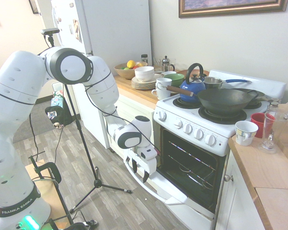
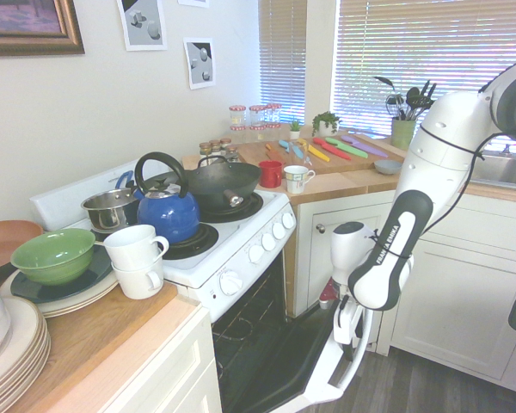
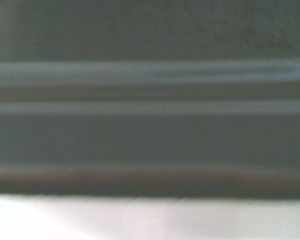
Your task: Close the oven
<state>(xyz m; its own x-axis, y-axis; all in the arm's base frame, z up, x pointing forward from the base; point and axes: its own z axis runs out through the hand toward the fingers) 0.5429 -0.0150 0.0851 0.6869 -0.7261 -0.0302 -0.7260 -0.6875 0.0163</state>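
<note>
Reaching down at the front of the white oven (image 1: 185, 130), a robot arm (image 1: 103, 88) holds its fingers (image 1: 145, 177) parted and released beside the long white handle (image 1: 151, 190) of the lowered door (image 1: 169, 186). The oven stands between two stretches of wooden surface (image 1: 259, 165), its dark cavity and wire racks (image 1: 187, 163) exposed. On top of the oven sit a blue kettle (image 1: 193, 87), a wok (image 1: 223, 101) and a metal pot (image 1: 212, 82). A red cup (image 1: 260, 124) and a patterned cup (image 1: 246, 133) rest just beside the oven; on its other side are stacked white cups (image 2: 138, 262) and a green bowl (image 2: 56, 256), near the oven.
</note>
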